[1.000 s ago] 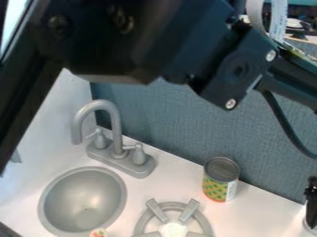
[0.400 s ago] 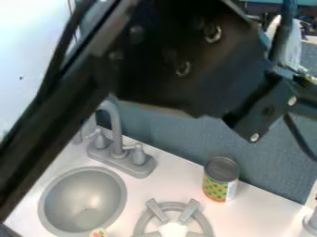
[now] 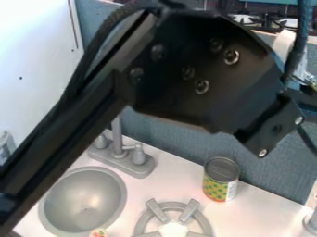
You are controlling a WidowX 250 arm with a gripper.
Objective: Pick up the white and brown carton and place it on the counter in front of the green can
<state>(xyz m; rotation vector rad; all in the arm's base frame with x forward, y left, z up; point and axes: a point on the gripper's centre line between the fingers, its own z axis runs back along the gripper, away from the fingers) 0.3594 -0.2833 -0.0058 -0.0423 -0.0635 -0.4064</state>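
Panel: white board [image 3: 37,51] is standing at the upper left, with a dark line running along its right side.
Left edge: greyish object [image 3: 7,146] is sitting partly cut off; what it is, I cannot tell.
Arm: black robot arm [image 3: 207,76] is slanting up from the lower left across the upper middle, then bending down toward the right edge, its screws showing on the broad joint.
Sink: round grey basin [image 3: 84,199] is lying at the lower left, its upper left rim passing behind the arm.
Small item: pale thing with pink and green marks [image 3: 98,233] is showing at the bottom edge, just beside the basin.
Faucet: grey tap [image 3: 121,157] is standing behind the basin, its upper part hiding behind the arm and two handles flanking its stem.
Backdrop: blue-grey wall [image 3: 180,143] is rising behind the surface [image 3: 266,203], which is white.
Burner: grey ring with prongs [image 3: 189,209] is lying at the bottom middle, a bright patch showing at its centre.
Can: upright tin [image 3: 221,179] is standing on the surface to the right of the faucet, near the wall and behind the burner, its label showing green, yellow and orange.
Cable: dark braided cord [image 3: 298,41] is hanging at the upper right, beside the arm.
Right edge: grey rounded object [image 3: 311,222] is resting low down, partly cut off.
Jaws: whether they are standing open or closed, or gripping anything, I cannot tell.
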